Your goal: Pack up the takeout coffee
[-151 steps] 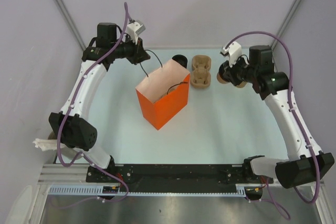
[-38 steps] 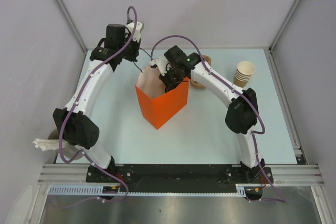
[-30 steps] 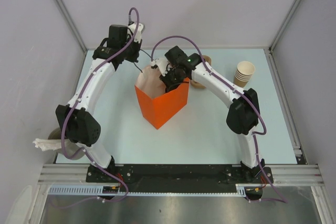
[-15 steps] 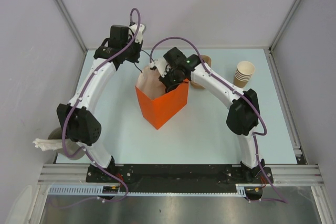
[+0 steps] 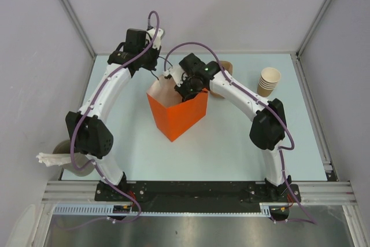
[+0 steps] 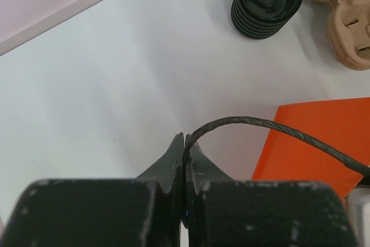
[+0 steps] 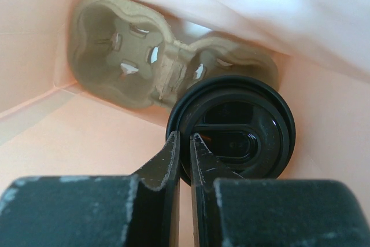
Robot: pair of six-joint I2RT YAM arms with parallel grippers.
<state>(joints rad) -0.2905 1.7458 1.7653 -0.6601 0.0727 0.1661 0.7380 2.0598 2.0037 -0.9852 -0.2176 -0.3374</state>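
Your right jaws are all but closed, pinching the takeout coffee (image 7: 231, 134) by the rim of its black lid (image 7: 245, 105); it sits deep inside the orange bag (image 5: 179, 117), at the cup carrier (image 7: 121, 50) on the bottom, seated or just above, you cannot tell; the cup under the lid is hidden. Expect it light, thin-walled, easily crushed — the slick lid could pop off, so a hold round the cup wall would be surer. The right arm (image 5: 231, 88) bends down into the bag's mouth; your left jaws are shut on the cord handle (image 6: 260, 125) — likely steadying the bag.
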